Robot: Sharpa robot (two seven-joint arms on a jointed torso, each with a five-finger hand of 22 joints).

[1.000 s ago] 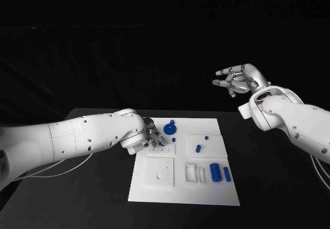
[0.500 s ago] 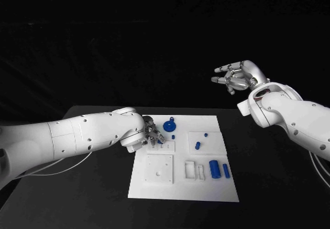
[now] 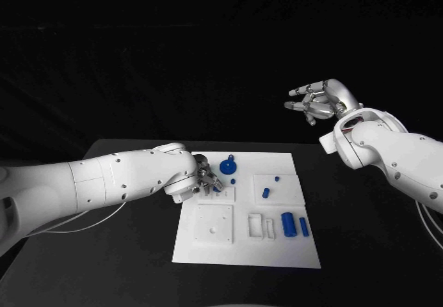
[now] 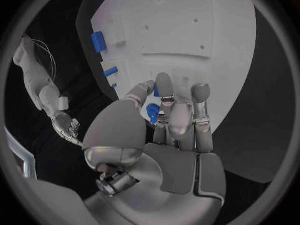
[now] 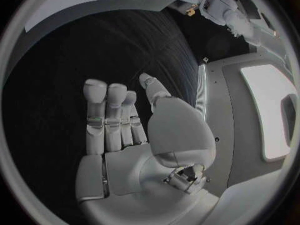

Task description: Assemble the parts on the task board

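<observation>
The left hand [image 3: 201, 181] is working low at the centre-left of the head view, over the upper left part of the white rectangular task board [image 3: 248, 252], and its fingers [image 4: 164, 87] are pinching a small blue plastic part [image 4: 152, 112] against the thumb, right over the board's surface. The right hand [image 3: 317, 102] is hanging high in the upper right of the frame, well above the black table [image 3: 120, 256] and well apart from the board, its fingers [image 5: 107, 110] spread apart and loosely curved, gripping nothing.

On the board, a round blue disc with a small handle [image 3: 228, 168] is lying just beside the left hand, toward the top edge. A short blue peg [image 3: 265, 192] is sitting in the white square tray at the upper right of the board, with a smaller blue piece [image 3: 276, 178] near it. Two blue cylinders [image 3: 289, 223] are lying side by side at the board's right, next to white slotted holders [image 3: 260, 226].
</observation>
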